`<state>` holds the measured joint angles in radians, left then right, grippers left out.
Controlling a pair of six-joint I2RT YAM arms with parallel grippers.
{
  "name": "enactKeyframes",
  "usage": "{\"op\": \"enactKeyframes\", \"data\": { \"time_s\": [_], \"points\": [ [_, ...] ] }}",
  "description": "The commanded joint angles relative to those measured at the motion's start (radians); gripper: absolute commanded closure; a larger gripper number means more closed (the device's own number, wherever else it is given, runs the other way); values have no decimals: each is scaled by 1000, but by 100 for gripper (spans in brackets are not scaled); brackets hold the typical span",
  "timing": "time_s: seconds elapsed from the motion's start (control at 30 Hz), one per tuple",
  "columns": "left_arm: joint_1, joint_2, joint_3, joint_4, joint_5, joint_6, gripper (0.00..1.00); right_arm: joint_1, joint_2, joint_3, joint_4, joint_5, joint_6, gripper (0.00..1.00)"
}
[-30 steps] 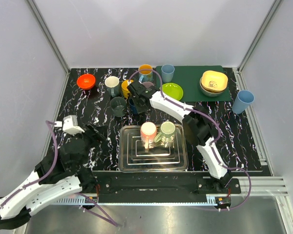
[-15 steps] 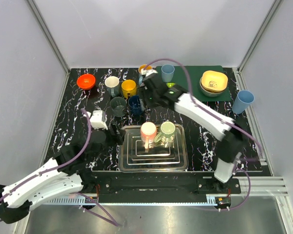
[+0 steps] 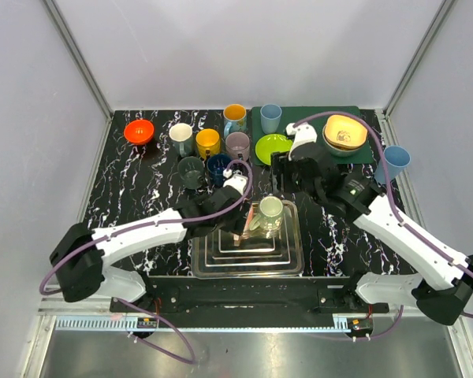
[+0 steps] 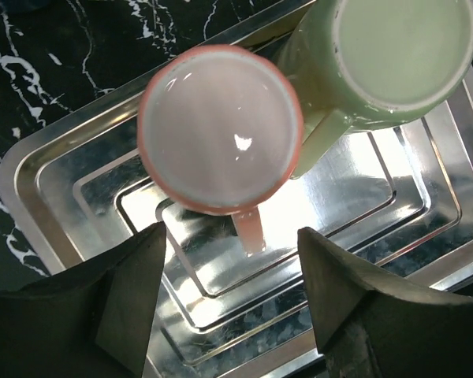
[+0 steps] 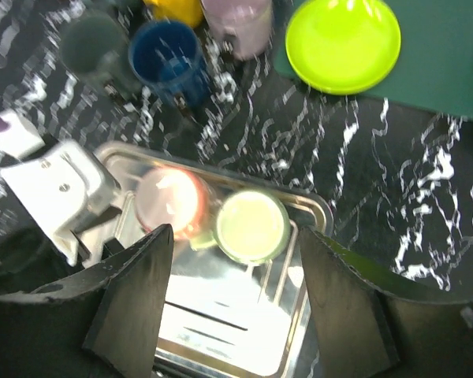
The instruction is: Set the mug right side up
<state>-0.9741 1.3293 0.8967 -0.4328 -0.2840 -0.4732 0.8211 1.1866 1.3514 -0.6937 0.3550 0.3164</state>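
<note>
Closing your released left claw [image 4: 230, 232] on the pink mug [image 4: 219, 130] may knock the adjacent green mug [image 4: 394, 47]; your right claw [image 5: 236, 232] is released too.

marbled table [image 3: 126, 181] with a tray [image 3: 252, 269]. behind it cluster a white mug [image 3: 180, 135], yellow mug [image 3: 207, 142], orange mug [image 3: 235, 116], purple mug [image 3: 237, 144], navy mug [image 3: 217, 164]. orange bowl [image 3: 139, 131] far left. lime plate [image 3: 271, 148], blue cup [image 3: 270, 117] and yellow bowl [image 3: 345, 129] on a green mat [image 3: 366, 151].

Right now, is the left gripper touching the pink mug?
Apart. Left wrist view: left gripper open, both fingers short of the pink mug, bare tray showing between.
</note>
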Motion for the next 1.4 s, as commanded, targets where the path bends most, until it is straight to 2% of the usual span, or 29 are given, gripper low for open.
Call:
{"op": "enactKeyframes", "data": {
  "time_s": [0.0,0.2,0.33,0.37,0.53,0.7,0.77,0.93,0.97,1.1,1.37],
  "points": [
    [12,68,85,40,48,33,30,6,-31,-66,-3,7,27,29],
    [23,169,129,17,71,33,33,6,-45,-94,3,6,21,29],
    [38,200,128,12,83,28,42,6,-44,-98,10,9,18,28],
    [41,208,131,11,95,28,47,6,-42,-97,10,9,18,28],
    [58,219,130,14,108,30,55,6,-28,-98,16,7,15,28],
    [64,222,131,16,120,39,73,6,-21,-97,22,4,15,28],
    [64,222,130,14,123,39,76,6,-18,-98,20,2,15,28],
    [64,211,111,26,138,39,100,6,-18,-97,19,-8,18,28],
    [64,206,105,28,149,39,100,6,-19,-97,17,-11,18,28],
    [63,122,74,23,157,36,100,4,-25,-89,20,-30,24,29],
    [60,-266,-7,32,112,8,100,6,-73,-97,65,-129,68,28]
  ]
}}
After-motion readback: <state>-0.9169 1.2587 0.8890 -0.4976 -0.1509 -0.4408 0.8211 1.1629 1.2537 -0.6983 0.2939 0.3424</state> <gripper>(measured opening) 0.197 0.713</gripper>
